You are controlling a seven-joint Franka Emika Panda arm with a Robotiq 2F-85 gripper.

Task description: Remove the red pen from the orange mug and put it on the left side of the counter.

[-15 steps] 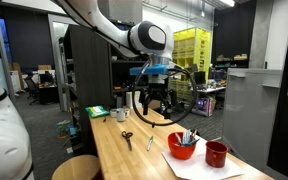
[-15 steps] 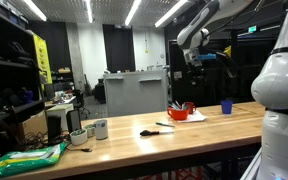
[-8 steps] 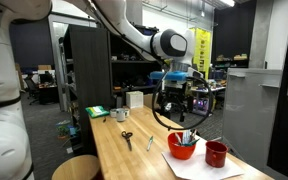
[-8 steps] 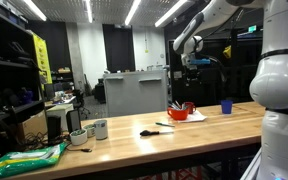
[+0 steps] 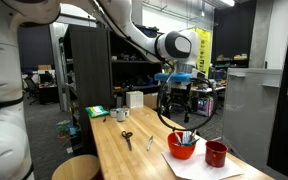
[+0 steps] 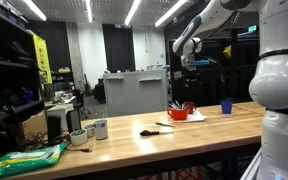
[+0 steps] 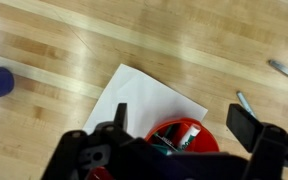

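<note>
Fingers (image 7: 242, 123) wide apart, tips down, wrist vertical, well above the orange mug (image 7: 210, 138) on the counter (image 7: 44, 40).

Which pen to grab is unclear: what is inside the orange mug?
The orange mug holds several tilted pens. In the wrist view the pincer covers its lower half.

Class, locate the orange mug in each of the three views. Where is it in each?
In an exterior view: the orange mug, lower right.
In an exterior view: the orange mug, right of centre.
Wrist view: the orange mug, bottom centre, partly hidden.
Shared landmark: the white paper beneath it.
</note>
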